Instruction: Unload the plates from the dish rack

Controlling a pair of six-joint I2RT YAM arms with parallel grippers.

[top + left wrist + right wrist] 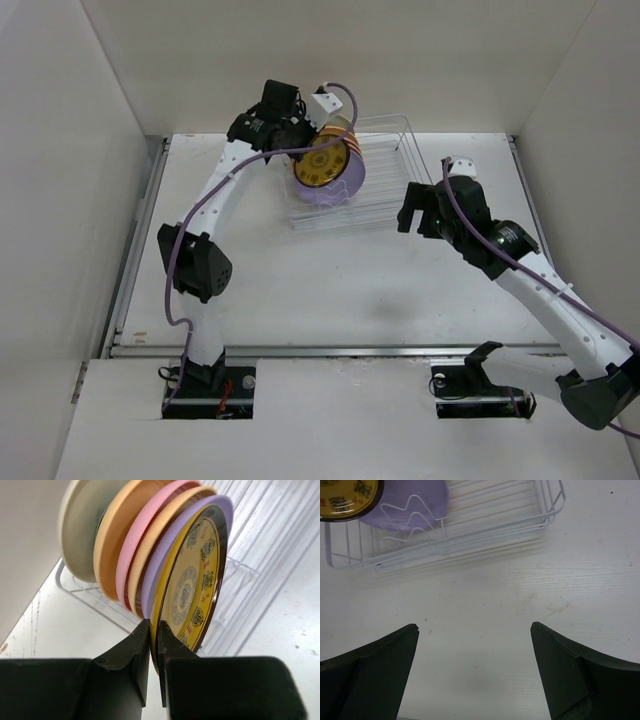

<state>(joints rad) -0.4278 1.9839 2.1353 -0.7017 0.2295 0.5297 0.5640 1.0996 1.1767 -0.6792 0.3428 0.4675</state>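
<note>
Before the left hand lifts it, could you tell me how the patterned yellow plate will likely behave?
The patterned yellow plate looks rigid and glossy, so it may slip: the left hand pinches only its rim. Leaning against the lavender plate, it could drag that neighbour along.

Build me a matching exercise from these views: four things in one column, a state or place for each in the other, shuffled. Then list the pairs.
Column one
1. left gripper
2. right gripper
3. lavender plate
4. cream plate

Column two
A. open, over bare table
B. far end of the row from the patterned plate
C. shut on the patterned plate's rim
D. directly behind the patterned plate

Pairs: 1-C, 2-A, 3-D, 4-B
</note>
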